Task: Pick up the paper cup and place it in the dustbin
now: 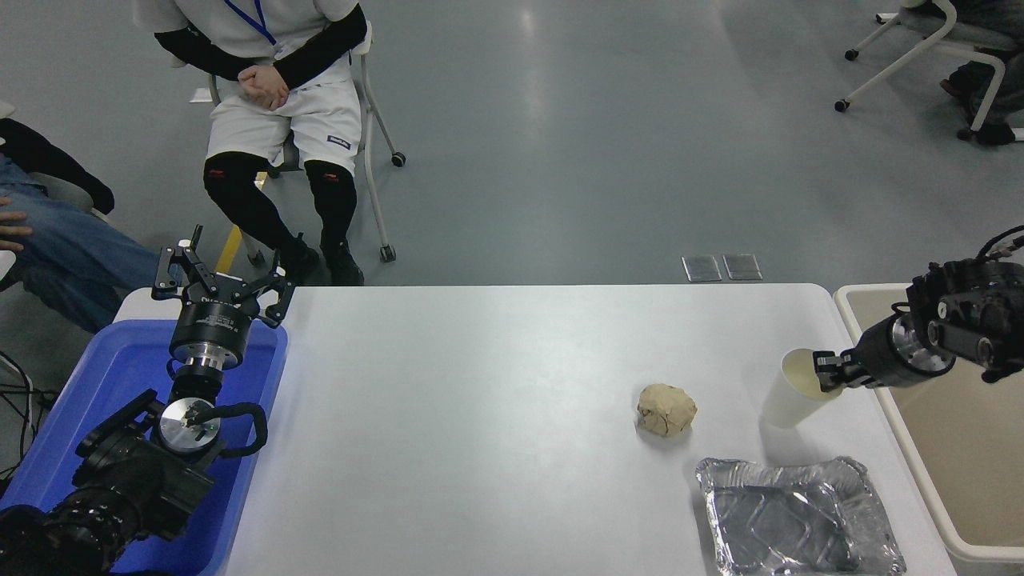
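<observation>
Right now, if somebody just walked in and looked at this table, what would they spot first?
Probably the small white paper cup near the table's right edge, tilted, with the black right gripper clamped on its rim, jaws closed. Right beside it stands the big beige plastic dustbin, off the table's right side. Then the crumpled tan paper ball mid-table and the shiny silver foil tray at the near right corner.

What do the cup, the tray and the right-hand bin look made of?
Paper cup: matte white paper, cream inside, seemingly thin. Foil tray: crinkled shiny aluminium foil, by its creases and glints. Dustbin: smooth beige plastic, likely rigid, with a rounded rim.
</observation>
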{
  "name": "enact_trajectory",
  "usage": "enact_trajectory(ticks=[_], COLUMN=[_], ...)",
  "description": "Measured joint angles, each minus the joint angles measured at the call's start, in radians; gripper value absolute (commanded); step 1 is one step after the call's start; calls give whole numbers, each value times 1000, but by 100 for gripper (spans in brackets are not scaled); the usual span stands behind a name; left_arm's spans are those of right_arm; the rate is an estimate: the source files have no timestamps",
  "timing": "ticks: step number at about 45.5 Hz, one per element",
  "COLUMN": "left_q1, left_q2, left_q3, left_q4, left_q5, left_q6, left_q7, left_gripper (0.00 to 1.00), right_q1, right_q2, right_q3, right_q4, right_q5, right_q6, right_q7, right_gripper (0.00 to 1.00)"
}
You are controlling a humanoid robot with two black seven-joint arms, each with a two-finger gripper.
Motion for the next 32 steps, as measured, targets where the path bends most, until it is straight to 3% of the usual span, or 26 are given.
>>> enact_trajectory(ticks=[14,32], left_q1=[0,0], left_q2=[1,1], left_q3=[0,0], left_q4=[0,0], left_q5=[0,0], left_q6=[0,0], left_q7=[0,0], left_gripper=[99,99], right_q1=[177,484], right_q2=[-24,-43], right_q3=[-8,-57], right_q4=[75,209], right_q5=[-9,-71], right_q6=[151,194], right_q7=[-1,-3], right_gripper=[0,0])
